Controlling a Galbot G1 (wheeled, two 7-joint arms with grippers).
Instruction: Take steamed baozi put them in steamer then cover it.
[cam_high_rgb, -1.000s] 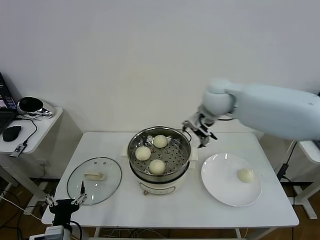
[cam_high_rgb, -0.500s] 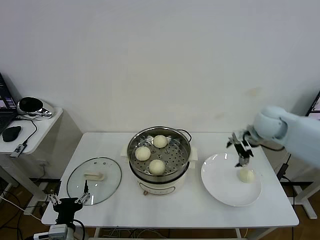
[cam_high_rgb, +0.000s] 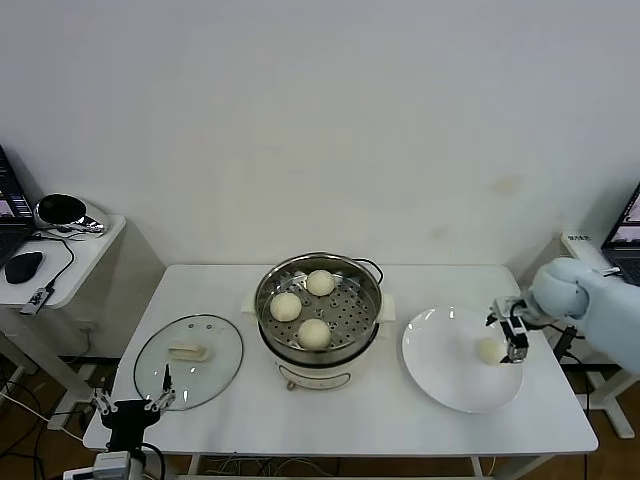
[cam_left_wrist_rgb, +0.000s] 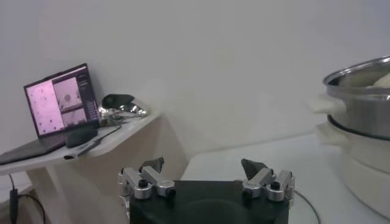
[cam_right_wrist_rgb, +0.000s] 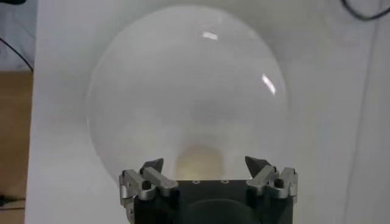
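Waiting at the frame's lower left, the left end effector (cam_high_rgb: 128, 405) sits open before the glass lid (cam_high_rgb: 188, 361). Three baozi (cam_high_rgb: 314, 333) fill the steamer (cam_high_rgb: 318, 312) at centre; the open right end effector (cam_high_rgb: 510, 332) straddles the last bun (cam_high_rgb: 489, 351) on the plate (cam_high_rgb: 440, 385) at right. Covering remains.

The pot (cam_high_rgb: 319, 318) blocks mid-worktop (cam_high_rgb: 350, 415); bare strips lie between it and the lid (cam_high_rgb: 189, 359) (near the left edge) and plate (cam_high_rgb: 455, 375).
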